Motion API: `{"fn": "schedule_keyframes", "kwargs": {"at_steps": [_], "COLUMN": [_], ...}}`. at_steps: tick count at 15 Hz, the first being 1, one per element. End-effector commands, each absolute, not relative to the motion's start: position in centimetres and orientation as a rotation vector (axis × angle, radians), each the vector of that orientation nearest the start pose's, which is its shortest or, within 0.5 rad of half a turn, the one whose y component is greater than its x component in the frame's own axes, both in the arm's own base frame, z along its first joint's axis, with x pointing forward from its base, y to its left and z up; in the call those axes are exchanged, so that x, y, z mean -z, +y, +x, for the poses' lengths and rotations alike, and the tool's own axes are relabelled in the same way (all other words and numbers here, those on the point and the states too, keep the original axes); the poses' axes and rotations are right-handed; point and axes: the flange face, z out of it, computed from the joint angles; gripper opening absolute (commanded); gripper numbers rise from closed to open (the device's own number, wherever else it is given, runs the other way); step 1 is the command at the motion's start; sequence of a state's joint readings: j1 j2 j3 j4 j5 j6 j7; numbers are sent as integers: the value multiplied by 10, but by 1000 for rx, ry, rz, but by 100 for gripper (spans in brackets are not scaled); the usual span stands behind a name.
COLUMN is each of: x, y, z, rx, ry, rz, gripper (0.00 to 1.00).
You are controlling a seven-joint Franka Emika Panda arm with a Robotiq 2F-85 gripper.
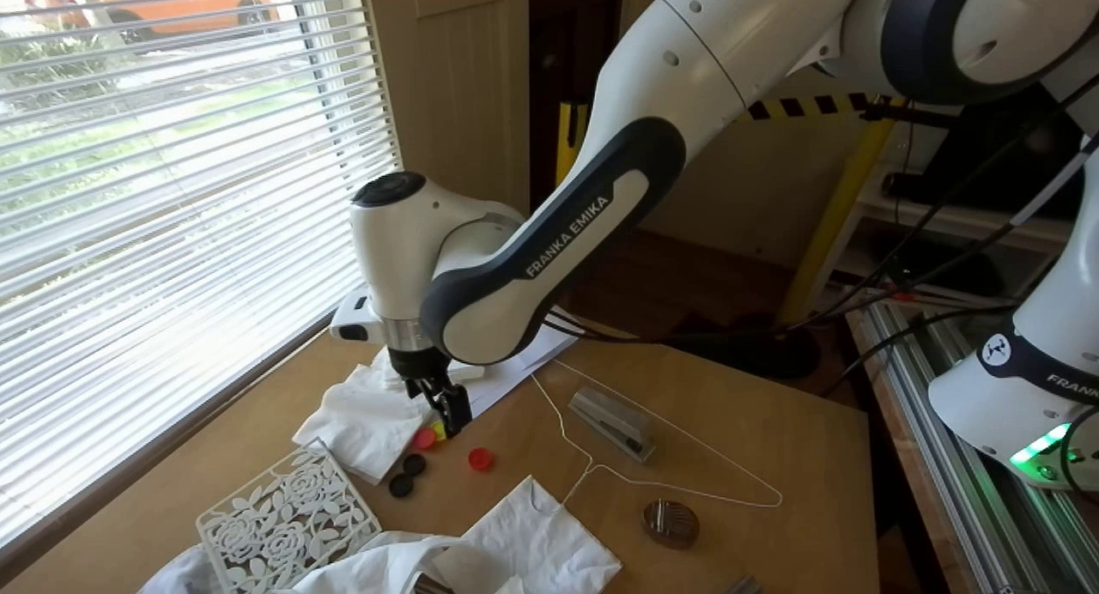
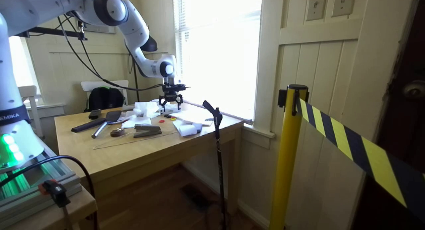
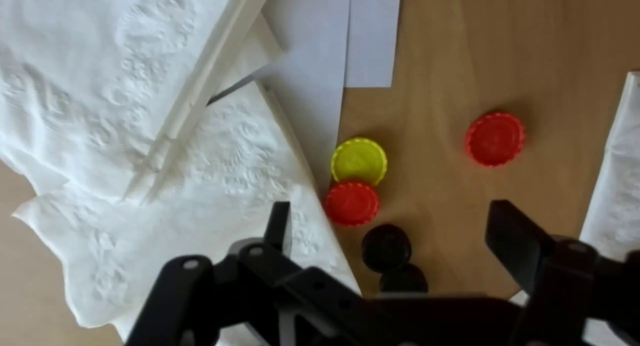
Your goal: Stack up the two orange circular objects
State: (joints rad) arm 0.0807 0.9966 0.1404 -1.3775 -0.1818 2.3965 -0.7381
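Observation:
Two small round red-orange pieces lie apart on the table. One piece (image 3: 495,139) lies alone on bare wood; it also shows in both exterior views (image 1: 480,458) (image 2: 161,121). The other piece (image 3: 352,203) lies beside the white cloth and touches the edge of a yellow round piece (image 3: 359,160), seeming to overlap it slightly; it also shows in an exterior view (image 1: 424,439). My gripper (image 3: 390,206) is open and empty, with its fingers wide apart. It hangs above the table near these pieces in both exterior views (image 1: 452,424) (image 2: 171,109).
Two black round pieces (image 3: 386,248) lie below the fingers' gap. White cloths (image 1: 369,414) (image 1: 541,534) lie on both sides. A white openwork holder (image 1: 288,521), a grey stapler (image 1: 611,422), a wire hanger (image 1: 678,491) and a brown round object (image 1: 670,524) are on the table.

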Motion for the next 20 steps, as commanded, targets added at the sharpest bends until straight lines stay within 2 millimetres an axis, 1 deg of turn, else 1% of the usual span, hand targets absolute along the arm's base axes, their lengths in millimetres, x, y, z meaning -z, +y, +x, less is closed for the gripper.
{"fn": "schedule_keyframes", "kwargs": {"at_steps": [1, 3, 8, 11, 12, 13, 14, 15, 16, 17, 18, 20], "x": [-95, -88, -82, -76, -74, -71, -68, -65, -62, -59, -58, -57], "y": [143, 144, 148, 149, 150, 150, 149, 148, 147, 146, 146, 145], "z": [724, 727, 738, 742, 742, 742, 742, 742, 742, 742, 743, 744], "rx": [80, 85, 105, 101, 98, 92, 85, 84, 71, 69, 66, 66], "ry": [-1542, -1541, -1532, -1518, -1514, -1511, -1507, -1506, -1508, -1504, -1503, -1501], "rz": [-2767, -2763, -2778, -2782, -2779, -2781, -2782, -2779, -2782, -2783, -2784, -2785], "gripper": [100, 100, 100, 100, 98, 89, 89, 85, 89, 86, 88, 82]}}
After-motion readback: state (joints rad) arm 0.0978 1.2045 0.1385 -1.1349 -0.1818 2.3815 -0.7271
